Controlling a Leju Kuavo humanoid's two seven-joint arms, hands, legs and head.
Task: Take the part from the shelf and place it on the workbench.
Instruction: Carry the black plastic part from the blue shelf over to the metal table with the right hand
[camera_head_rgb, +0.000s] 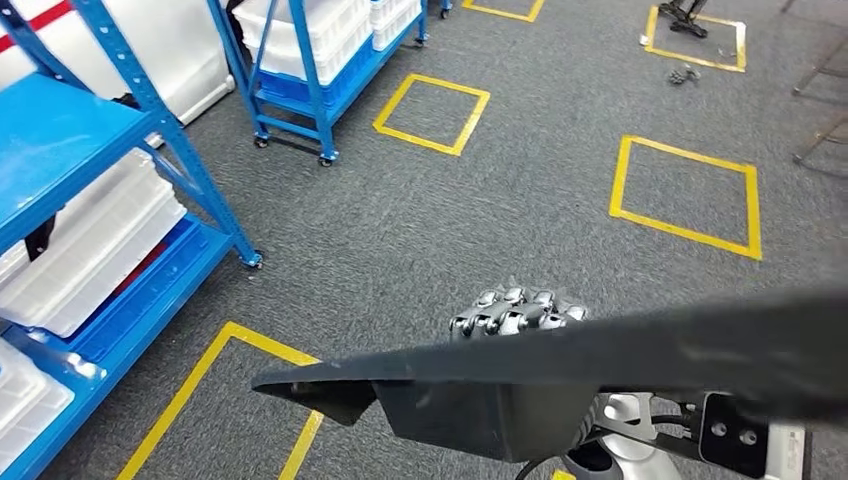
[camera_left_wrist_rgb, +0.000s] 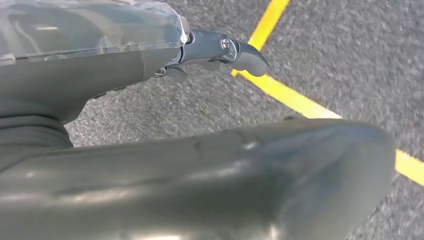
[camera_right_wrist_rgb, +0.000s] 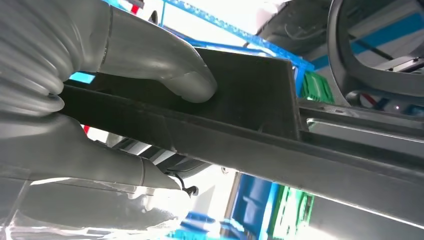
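black and flat, the part (camera_head_rgb: 600, 350) sits clamped between our right hand (camera_right_wrist_rgb: 100, 110) thumb and fingers above the grey floor (camera_head_rgb: 500, 200), right of the blue shelf (camera_head_rgb: 110, 200); left hand (camera_left_wrist_rgb: 220, 50) fingers: cannot tell.

- Head view is evenly lit and sharp, with lines bowed at its edges.
- The floor (camera_left_wrist_rgb: 350, 45) blurs in the left wrist view (soft glare nearby).
- Right wrist background blows out white.
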